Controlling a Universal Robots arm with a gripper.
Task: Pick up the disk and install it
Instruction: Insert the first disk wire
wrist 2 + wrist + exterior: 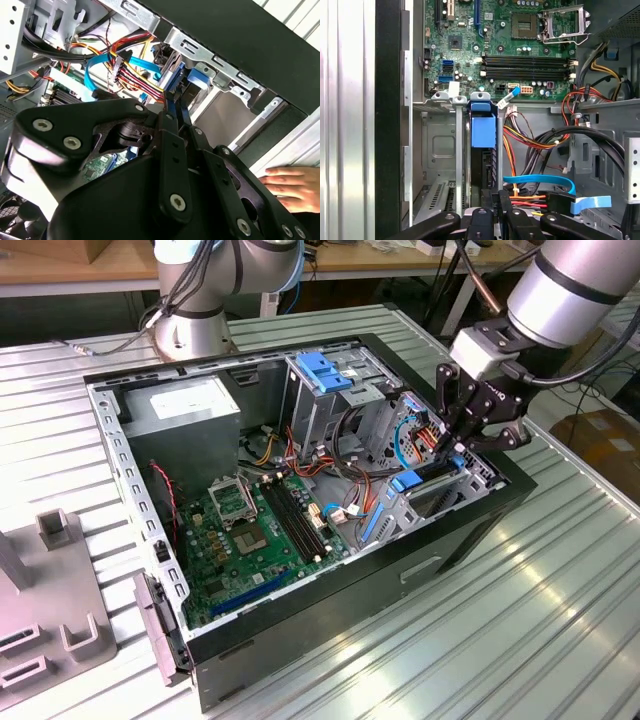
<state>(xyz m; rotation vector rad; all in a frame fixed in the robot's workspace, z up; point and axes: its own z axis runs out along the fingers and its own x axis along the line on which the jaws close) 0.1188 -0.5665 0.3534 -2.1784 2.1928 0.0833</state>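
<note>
The disk (432,476) stands on edge in the low drive bay (395,515) at the corner of the open computer case (330,610), on the exterior view's right. Its blue rail end (405,481) points toward the motherboard. In the first wrist view the disk (483,170) is a dark thin slab sunk in the bay slot behind its blue tab (483,129). My gripper (455,448) reaches down from above, fingers drawn close together on the disk's top edge. The second wrist view has the gripper (175,97) pinched at the disk's blue rail (196,78).
Bundled red, orange and blue cables (405,430) crowd the space beside the bay. A tall metal cage with a blue latch (325,370), a grey labelled box (185,405) and the motherboard (250,530) share the case. A person's hand (290,182) rests outside the case wall. Grey fixtures (50,590) sit apart.
</note>
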